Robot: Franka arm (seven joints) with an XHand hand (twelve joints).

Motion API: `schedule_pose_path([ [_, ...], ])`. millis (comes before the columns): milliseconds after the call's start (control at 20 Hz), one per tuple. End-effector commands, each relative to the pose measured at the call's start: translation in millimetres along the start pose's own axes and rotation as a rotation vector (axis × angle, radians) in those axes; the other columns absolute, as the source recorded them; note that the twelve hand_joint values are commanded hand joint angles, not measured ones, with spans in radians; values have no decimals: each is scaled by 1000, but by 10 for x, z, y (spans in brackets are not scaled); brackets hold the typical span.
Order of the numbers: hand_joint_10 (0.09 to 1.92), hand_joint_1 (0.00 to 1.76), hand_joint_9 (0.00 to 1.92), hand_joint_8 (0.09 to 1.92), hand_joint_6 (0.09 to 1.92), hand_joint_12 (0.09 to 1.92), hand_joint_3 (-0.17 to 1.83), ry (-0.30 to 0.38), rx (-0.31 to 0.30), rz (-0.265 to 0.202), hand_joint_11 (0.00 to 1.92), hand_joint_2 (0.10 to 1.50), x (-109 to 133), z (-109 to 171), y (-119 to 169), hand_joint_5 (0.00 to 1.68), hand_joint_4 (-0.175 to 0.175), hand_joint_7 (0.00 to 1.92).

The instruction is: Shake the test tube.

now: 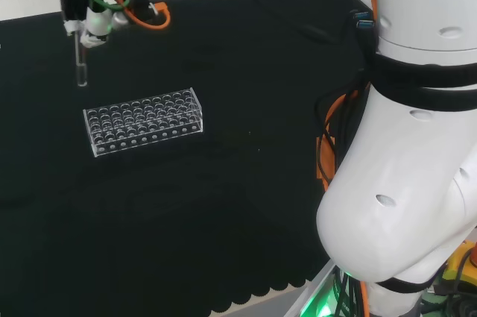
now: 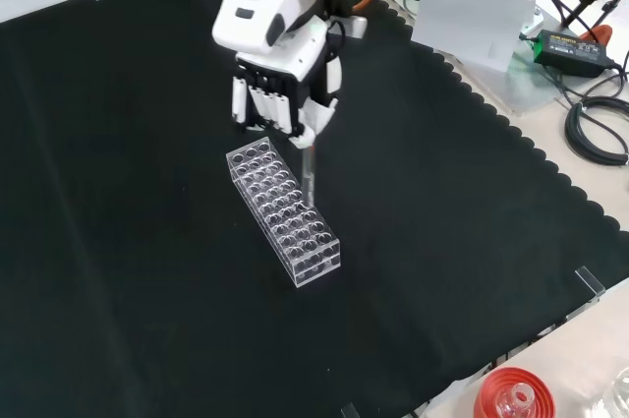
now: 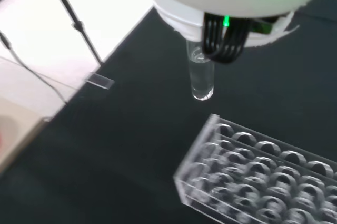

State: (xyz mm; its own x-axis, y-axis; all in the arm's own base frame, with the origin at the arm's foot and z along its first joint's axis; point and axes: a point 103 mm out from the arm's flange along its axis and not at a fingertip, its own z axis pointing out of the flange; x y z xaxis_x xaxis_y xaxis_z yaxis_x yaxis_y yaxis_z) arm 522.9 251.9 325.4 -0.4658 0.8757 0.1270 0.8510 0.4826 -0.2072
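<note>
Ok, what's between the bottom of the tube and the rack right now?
Nothing. In the head view the tube, held upright by the hand, hangs above and beyond the rack, with bare black cloth showing between them. The wrist view shows the same gap.

Hanging down from the hand (image 2: 285,84): the test tube (image 2: 309,174). Sitting below the hand, on the cloth (image 2: 128,192): the rack (image 2: 283,211), not touching the tube.

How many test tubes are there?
1: the test tube hangs upright from the hand, above the cloth beside the clear rack. The rack's holes look empty.
</note>
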Motion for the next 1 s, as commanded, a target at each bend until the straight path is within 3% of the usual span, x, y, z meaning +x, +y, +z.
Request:
schedule_pose_path([
  [50,376,1442,1382,662,563,1222,814,-86,32,181,784,513,-820,29,-249,1345,-175,1454],
  [200,375,1442,1382,662,563,1222,814,-115,32,259,784,513,-1145,-24,-366,1345,-175,1454],
  [400,375,1442,1383,661,563,1222,815,-121,20,285,784,513,-1267,-90,-393,1345,-175,1454],
  [550,375,1442,1383,661,562,1222,815,-108,20,258,784,513,-1177,-89,-329,1345,-175,1454],
  [1000,375,1443,1384,661,562,1223,816,-32,-2,93,783,512,-390,-62,74,1346,-175,1454],
])
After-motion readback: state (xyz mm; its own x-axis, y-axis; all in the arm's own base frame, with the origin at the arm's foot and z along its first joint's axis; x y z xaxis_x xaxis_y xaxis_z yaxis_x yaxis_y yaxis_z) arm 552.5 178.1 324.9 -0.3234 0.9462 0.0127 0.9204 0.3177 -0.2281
